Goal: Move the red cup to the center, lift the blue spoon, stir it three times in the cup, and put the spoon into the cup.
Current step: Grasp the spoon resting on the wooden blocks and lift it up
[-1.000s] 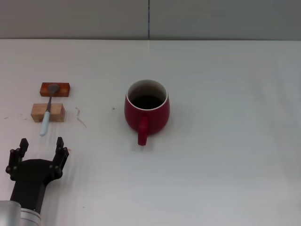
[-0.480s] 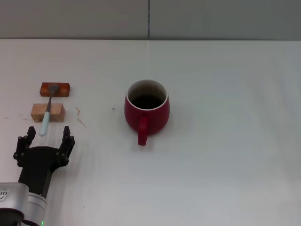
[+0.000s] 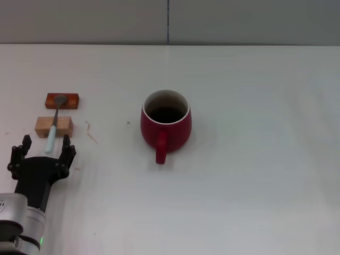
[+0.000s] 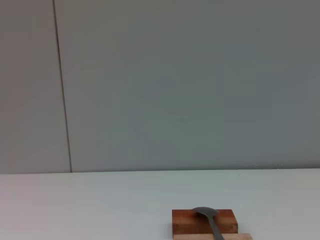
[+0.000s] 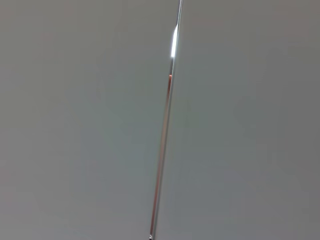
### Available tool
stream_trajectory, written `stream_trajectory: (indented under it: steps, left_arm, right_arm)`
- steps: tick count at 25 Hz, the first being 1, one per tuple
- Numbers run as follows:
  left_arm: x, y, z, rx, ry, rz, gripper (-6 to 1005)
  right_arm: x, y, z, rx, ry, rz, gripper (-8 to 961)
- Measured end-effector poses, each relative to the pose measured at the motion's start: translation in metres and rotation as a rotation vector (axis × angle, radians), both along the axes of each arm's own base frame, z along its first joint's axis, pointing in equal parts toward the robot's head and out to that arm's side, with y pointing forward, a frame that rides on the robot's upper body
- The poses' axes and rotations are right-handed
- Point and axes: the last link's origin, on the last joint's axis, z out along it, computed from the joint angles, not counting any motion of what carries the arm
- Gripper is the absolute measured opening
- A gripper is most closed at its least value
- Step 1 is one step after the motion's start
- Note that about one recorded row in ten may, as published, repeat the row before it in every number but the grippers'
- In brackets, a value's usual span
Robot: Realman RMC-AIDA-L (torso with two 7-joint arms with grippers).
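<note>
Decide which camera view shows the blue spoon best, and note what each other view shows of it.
The head view: the whole blue spoon shows, lying across two wooden blocks, just ahead of the open left hand. The left wrist view shows only its grey bowl and neck at the picture's edge. The right wrist view shows none of it.

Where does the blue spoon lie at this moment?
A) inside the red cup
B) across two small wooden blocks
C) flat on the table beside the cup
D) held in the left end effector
B: the blue spoon lies across the two wooden blocks, its bowl on the darker far one, while the open left end effector sits just before its handle tip and the red cup holds no spoon.
</note>
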Motion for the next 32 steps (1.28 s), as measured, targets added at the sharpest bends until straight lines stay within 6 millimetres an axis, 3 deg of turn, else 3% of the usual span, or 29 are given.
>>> stream_trajectory:
  steps: [26, 32]
  left_arm:
    - [-0.002, 0.018, 0.0, -0.018, 0.011, 0.006, 829]
    - [-0.003, 0.017, 0.0, -0.022, 0.012, 0.007, 772]
  right_arm:
    - [0.001, -0.001, 0.0, 0.002, 0.001, -0.003, 647]
    - [0.0, -0.003, 0.0, 0.006, 0.0, 0.005, 647]
